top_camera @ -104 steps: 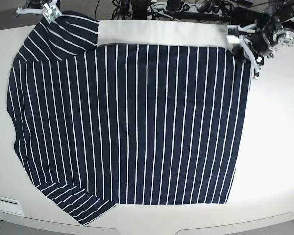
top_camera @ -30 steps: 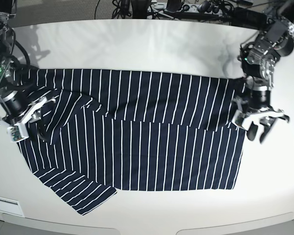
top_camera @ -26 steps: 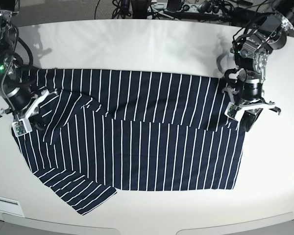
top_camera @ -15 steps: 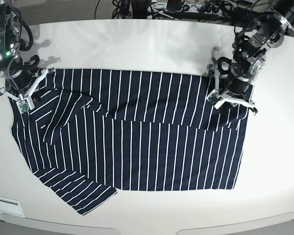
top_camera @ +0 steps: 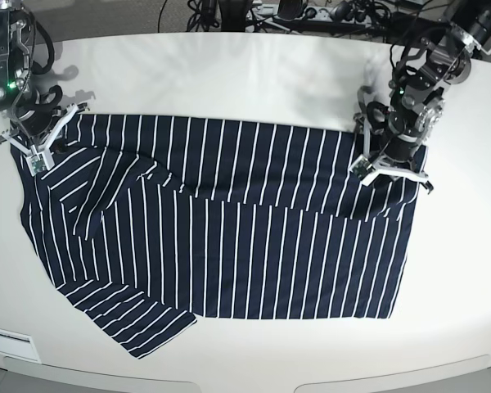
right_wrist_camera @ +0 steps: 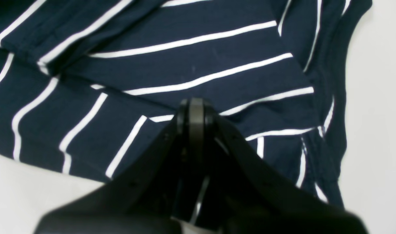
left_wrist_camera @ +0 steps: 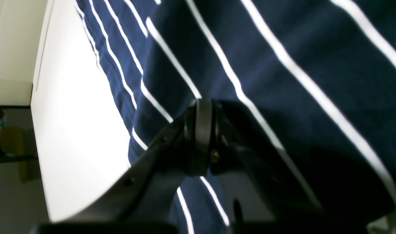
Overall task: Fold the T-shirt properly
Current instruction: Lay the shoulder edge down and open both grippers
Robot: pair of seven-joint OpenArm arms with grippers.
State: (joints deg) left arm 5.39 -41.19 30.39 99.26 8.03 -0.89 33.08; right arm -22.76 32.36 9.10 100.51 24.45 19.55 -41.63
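dark navy white-striped cloth T-shirt (top_camera: 221,229) – part-folded on white table (top_camera: 229,82) | left gripper (top_camera: 390,168), right gripper (top_camera: 34,151) – jaws pressed together over far fold, pinch unclear | risk: thin grab slips, fold skews

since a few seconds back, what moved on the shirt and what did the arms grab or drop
The far half of the T-shirt was pulled toward the near edge, making a fold. Both arms then let go, went back to the fold's ends and shut there: the left pincer by the sleeve, the right pincer near the hem. Whether cloth is caught is unclear. The near sleeve and hem edge slid a little toward the far side.
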